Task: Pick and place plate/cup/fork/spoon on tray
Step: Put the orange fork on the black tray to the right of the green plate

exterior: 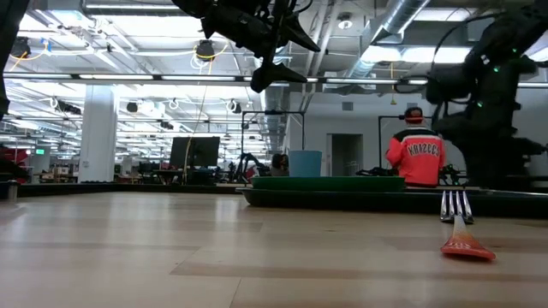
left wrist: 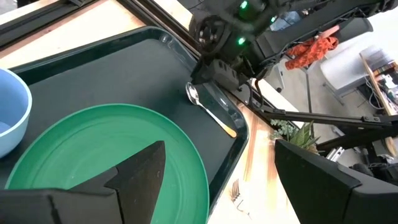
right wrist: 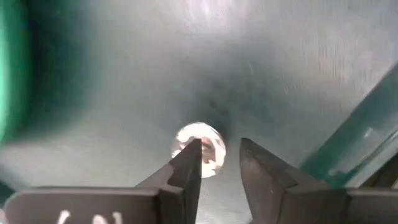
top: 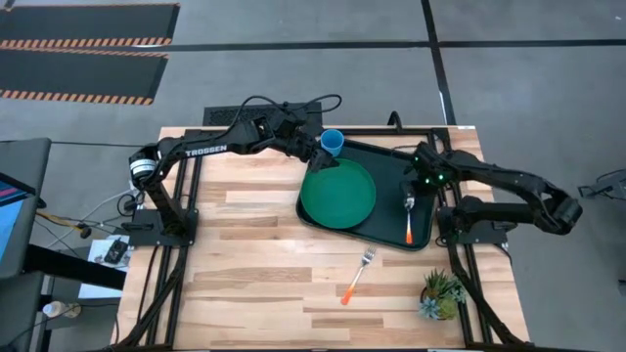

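The dark tray lies at the table's right. On it rest the green plate, the blue cup at its far left corner, and the spoon, flat along its right side with the bowl toward the far edge. The fork lies on the bare table near the tray's near edge. My left gripper is open and empty, raised over the plate's far rim beside the cup. My right gripper points down just over the spoon's bowl, its fingers a narrow gap apart with the bowl showing between them. My right gripper's fingertips stand right at the spoon's bowl, coming from above. I cannot tell whether one of them touches it. The spoon lies flat on the tray.
A small potted plant stands at the table's near right corner. The wooden tabletop left of the tray and near the front is bare. A person in an orange top shows in the room beyond the table.
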{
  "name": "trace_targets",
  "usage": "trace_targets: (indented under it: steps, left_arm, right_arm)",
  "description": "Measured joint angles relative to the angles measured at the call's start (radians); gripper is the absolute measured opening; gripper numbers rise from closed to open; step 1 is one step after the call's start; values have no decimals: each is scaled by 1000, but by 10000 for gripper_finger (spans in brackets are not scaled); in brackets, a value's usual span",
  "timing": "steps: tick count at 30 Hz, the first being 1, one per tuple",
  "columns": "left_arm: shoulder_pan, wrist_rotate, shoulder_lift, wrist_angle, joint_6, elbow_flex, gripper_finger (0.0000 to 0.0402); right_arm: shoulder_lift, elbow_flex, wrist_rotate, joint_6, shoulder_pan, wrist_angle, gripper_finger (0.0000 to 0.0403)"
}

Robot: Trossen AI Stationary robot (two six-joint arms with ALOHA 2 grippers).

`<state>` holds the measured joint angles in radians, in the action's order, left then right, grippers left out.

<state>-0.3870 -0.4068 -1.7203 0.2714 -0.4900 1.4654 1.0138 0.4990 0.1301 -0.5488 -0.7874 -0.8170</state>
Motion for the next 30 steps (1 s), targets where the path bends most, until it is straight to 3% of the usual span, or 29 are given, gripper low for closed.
trace_targets:
  steps: [6, 9, 11, 20, 25, 30]
  left_arm:
    - [-1, -40, 0, 1, 15, 0, 284]
    - [-1, -80, 0, 3, 15, 0, 284]
    - [-1, -93, 0, 4, 15, 0, 284]
    - [-1, -103, 0, 10, 15, 0, 284]
    - [-1, -109, 0, 10, 30, 0, 284]
    - [-1, -111, 0, 14, 44, 0, 284]
  right_arm:
    - [-8, 182, 97, 24, 29, -39, 147]
    - [-17, 239, 200, 58, 147, 23, 148]
    - [-13, 245, 212, 51, 269, 73, 146]
    - [106, 244, 11, -149, 855, 228, 141]
    - [195, 244, -32, -391, 1051, 248, 155]
    - [265, 244, -80, -650, 1175, 299, 198]
